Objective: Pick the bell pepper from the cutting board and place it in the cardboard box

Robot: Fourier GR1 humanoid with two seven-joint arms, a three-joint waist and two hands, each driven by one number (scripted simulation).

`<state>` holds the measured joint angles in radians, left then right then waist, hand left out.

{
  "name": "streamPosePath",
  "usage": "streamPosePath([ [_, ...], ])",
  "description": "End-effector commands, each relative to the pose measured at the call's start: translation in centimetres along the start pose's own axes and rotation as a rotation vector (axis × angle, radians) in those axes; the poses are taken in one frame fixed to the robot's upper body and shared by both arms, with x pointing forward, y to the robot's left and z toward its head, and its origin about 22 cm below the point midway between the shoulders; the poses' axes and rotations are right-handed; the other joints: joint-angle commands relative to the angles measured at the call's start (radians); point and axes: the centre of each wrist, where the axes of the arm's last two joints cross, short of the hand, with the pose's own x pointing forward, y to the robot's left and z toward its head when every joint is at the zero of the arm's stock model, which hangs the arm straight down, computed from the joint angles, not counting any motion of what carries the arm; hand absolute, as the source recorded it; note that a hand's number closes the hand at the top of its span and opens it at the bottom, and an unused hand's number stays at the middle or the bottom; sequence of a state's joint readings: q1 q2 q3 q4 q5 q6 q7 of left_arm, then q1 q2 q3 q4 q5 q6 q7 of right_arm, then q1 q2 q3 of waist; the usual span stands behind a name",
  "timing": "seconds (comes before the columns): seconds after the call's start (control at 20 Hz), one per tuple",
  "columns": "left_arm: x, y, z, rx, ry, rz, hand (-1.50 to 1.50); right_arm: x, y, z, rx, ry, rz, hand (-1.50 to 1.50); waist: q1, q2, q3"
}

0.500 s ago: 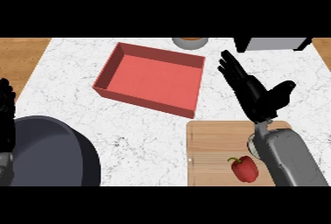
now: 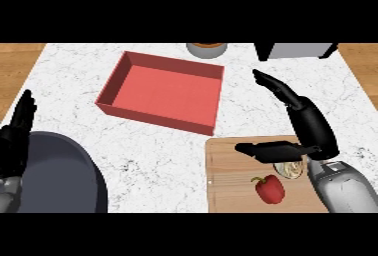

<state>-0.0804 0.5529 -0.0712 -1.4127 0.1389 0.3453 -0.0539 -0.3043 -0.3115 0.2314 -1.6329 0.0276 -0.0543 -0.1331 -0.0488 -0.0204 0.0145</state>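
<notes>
A red bell pepper (image 2: 270, 189) with a green stem lies on the wooden cutting board (image 2: 229, 180) at the lower right. My right hand (image 2: 310, 127) hovers over the board's upper part, fingers straight toward the back and thumb stretched left, open and holding nothing; the pepper sits just below and left of it, apart. The box (image 2: 164, 93) is a red open tray with an empty floor, at the centre left of the counter. My left hand (image 2: 16, 136) rests open at the left edge, fingers up.
A large dark round pan (image 2: 59, 175) fills the lower left corner. A small pale round object (image 2: 289, 169) lies on the board under my right thumb. At the back edge stand a grey cup (image 2: 206, 49) and a grey appliance (image 2: 295, 50).
My right hand has drawn back toward me and turned, its thumb now reaching left over the board. The left hand has moved a little to the right.
</notes>
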Motion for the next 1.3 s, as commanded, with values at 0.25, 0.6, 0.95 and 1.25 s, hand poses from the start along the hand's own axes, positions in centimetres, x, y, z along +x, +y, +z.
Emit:
streamPosePath([
  [0.25, -0.8, -5.1, 3.0, -0.183, 0.117, 0.067, 0.00, -3.2, 0.8, 8.8, -0.101, -0.110, 0.111, -1.50, 0.022, 0.017, -0.014],
  [0.6, -0.5, -5.2, 3.1, -0.172, 0.102, 0.041, 0.00, -1.0, -6.4, 8.8, 0.184, 0.024, 0.601, -1.50, 0.020, 0.018, -0.018],
  [0.95, 0.0, -3.4, 2.5, -0.172, 0.110, 0.038, 0.00, 2.7, -5.8, 10.5, 0.536, 0.257, 0.864, -1.50, 0.014, 0.012, -0.021],
  [1.25, 0.8, -6.5, 3.0, -0.193, 0.084, 0.047, 0.00, 3.1, -0.9, 12.0, 0.636, 0.398, 0.904, -1.50, 0.034, 0.021, -0.017],
])
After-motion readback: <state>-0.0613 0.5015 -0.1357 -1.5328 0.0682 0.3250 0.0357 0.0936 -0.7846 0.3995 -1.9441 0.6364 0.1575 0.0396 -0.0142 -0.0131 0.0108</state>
